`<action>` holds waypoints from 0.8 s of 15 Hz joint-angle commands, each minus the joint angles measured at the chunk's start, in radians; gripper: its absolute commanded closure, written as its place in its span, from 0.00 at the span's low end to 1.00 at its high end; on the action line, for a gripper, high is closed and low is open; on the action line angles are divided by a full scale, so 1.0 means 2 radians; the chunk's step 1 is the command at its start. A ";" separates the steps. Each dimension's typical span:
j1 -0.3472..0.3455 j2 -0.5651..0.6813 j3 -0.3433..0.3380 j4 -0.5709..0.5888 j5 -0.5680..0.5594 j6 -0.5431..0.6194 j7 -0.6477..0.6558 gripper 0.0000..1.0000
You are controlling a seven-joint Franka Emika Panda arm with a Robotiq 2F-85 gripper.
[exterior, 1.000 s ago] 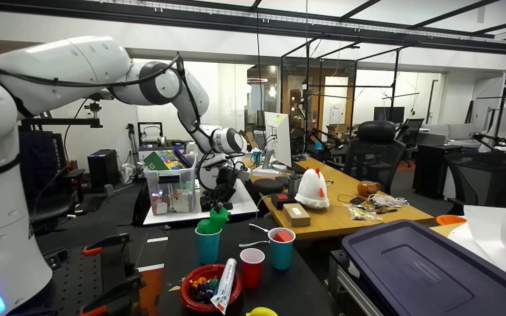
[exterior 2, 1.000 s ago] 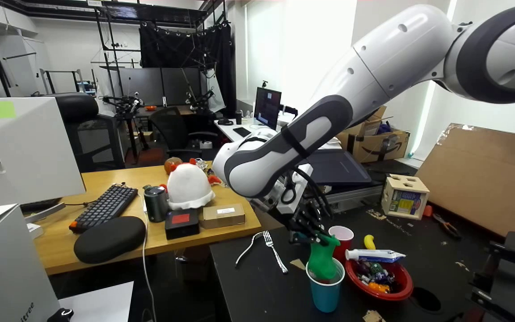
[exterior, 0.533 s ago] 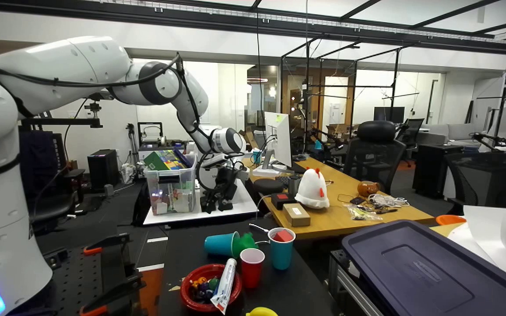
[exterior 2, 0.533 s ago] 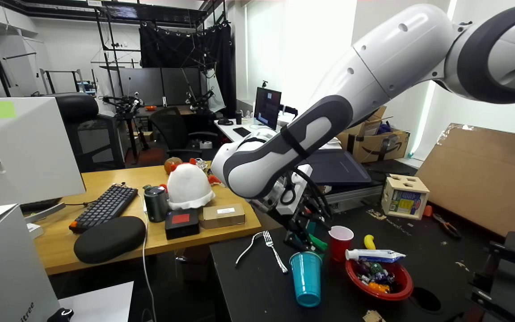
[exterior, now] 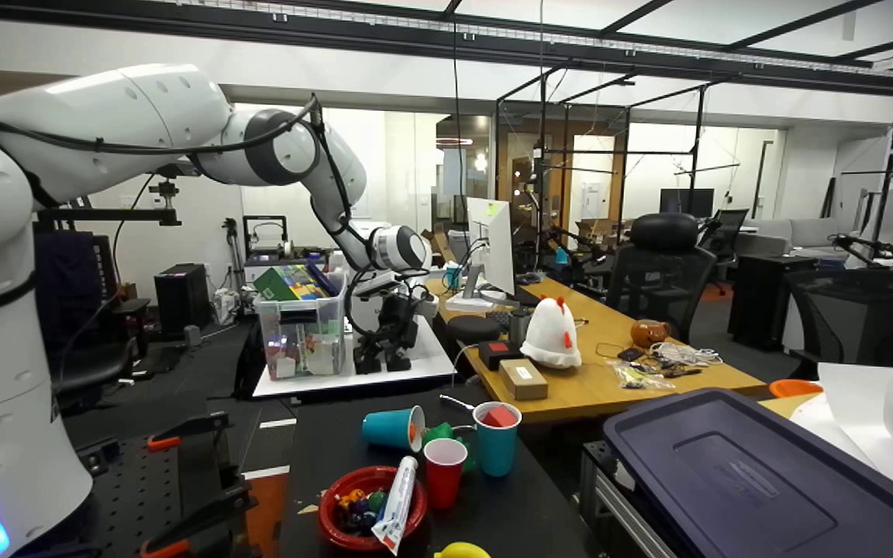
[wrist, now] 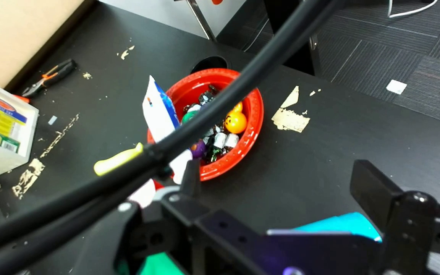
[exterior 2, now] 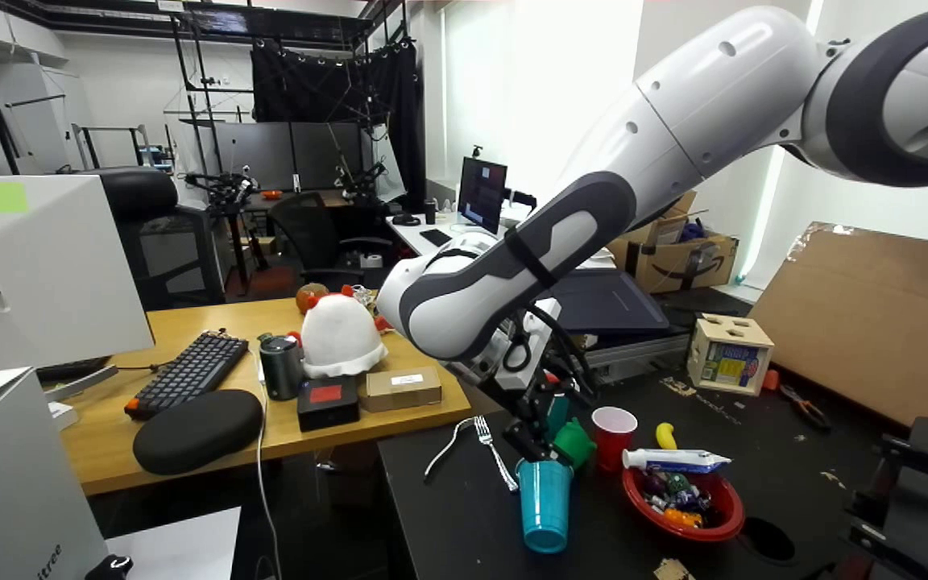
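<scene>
Beyond the red bowl [exterior: 329, 508], as seen in an exterior view, a teal cup [exterior: 388, 430] lies on its side on the black tabletop [wrist: 338, 133], something orange [exterior: 414, 432] showing inside its mouth. Near that mouth lies a green thing [exterior 2: 577, 445], and just beside the bowl stands a red cup [exterior 2: 614, 439]. Up and away from the bowl, the gripper [wrist: 279, 168] hangs near both the teal cup and the green thing, its fingers [wrist: 372, 187] spread wide with tabletop showing through the gap; whether a finger touches either cannot be told. Farther from the bowl than the red cup, an upright teal cup [exterior: 497, 449] has a red block [exterior: 499, 416] at its top. Across the bowl's rim rests a white and blue tube [exterior 2: 673, 461], next to small coloured pieces [wrist: 236, 122] inside the bowl. A yellow banana-shaped thing [exterior 2: 665, 436] is near the bowl, and a round hole [wrist: 209, 63] in the tabletop is just beside it. Well apart from the bowl are a fork [exterior 2: 498, 457], a wooden box [exterior 2: 728, 354] with holes in its top, and a pair of pliers [wrist: 52, 75].
</scene>
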 commanded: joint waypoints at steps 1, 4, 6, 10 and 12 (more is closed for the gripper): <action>0.000 -0.008 0.003 -0.004 -0.004 0.011 0.002 0.00; -0.004 -0.013 0.004 -0.017 -0.005 0.044 -0.016 0.00; -0.010 -0.014 0.006 -0.028 -0.004 0.079 -0.032 0.00; -0.027 -0.018 0.004 -0.058 0.002 0.148 -0.048 0.00; -0.038 -0.024 -0.002 -0.081 0.006 0.182 -0.030 0.00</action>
